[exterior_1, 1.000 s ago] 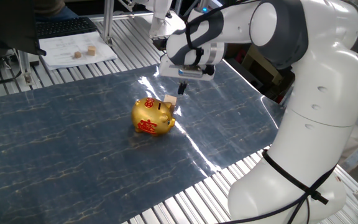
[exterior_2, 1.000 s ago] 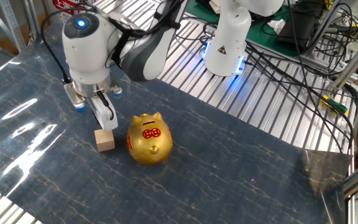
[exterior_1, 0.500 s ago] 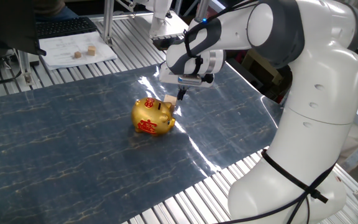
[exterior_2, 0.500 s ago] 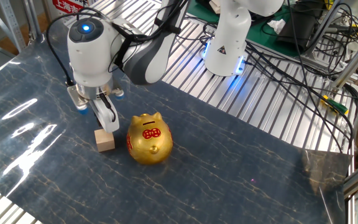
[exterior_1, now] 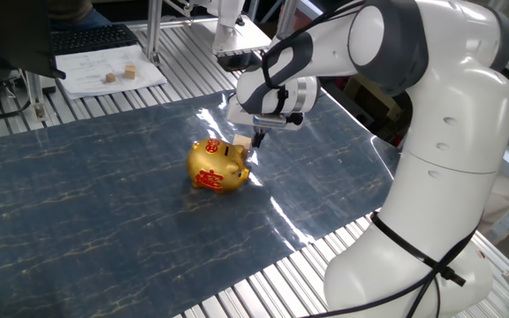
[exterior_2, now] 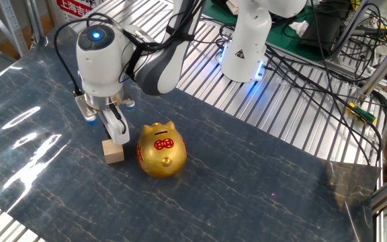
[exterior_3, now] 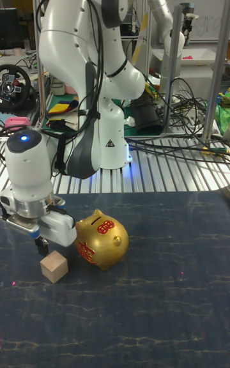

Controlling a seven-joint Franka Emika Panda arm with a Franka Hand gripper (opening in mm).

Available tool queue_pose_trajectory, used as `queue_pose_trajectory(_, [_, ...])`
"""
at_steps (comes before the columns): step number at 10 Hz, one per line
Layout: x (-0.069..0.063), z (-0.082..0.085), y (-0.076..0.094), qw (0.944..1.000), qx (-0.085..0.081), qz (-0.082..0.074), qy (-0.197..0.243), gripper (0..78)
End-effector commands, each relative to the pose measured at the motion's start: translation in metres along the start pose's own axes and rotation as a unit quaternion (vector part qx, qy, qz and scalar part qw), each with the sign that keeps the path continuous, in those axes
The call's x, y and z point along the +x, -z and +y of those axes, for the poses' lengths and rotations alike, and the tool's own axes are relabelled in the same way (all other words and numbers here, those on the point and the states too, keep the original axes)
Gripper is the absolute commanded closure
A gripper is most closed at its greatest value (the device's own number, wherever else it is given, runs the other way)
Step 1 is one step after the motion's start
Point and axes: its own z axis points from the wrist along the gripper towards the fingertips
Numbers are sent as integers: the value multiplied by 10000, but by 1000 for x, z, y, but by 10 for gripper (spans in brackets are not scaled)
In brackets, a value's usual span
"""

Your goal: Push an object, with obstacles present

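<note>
My arm reached across the worktop (exterior_1: 104, 203), whose dark marbled sheet carried everything that mattered. Over the past second I had swung my wrist in toward the cube and brought it lower, while the piggy bank and the cube had not shifted at all, so I judged that the push had not yet begun and that I was only closing up for contact.

The gold piggy bank (exterior_2: 160, 150), with its red markings and coin slot, stood just beside the cube on one side, the one obstacle I had to keep clear of.

My end effector (exterior_2: 119, 132) hung just above and behind the small wooden cube (exterior_2: 113, 151), fingers pointed down. They looked drawn together with nothing held, though I could not tell for certain from these views. In the tall fixed view the fingertip seemed near the cube's (exterior_3: 54, 268) top edge; whether it touched I could not tell.

I judged the cube should go away from the bank, since any drift toward it would jam it against the gold flank.
</note>
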Motion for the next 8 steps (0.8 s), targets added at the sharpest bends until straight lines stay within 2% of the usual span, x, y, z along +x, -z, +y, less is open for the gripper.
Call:
queue_pose_trajectory(1, [-2,0,-3,10000,-26,-38,-54,776])
queue_pose_trajectory(5, [-10,11,4,9998,-87,-112,-171,776])
queue_pose_trajectory(8, [-12,23,11,9994,-144,-78,-313,776])
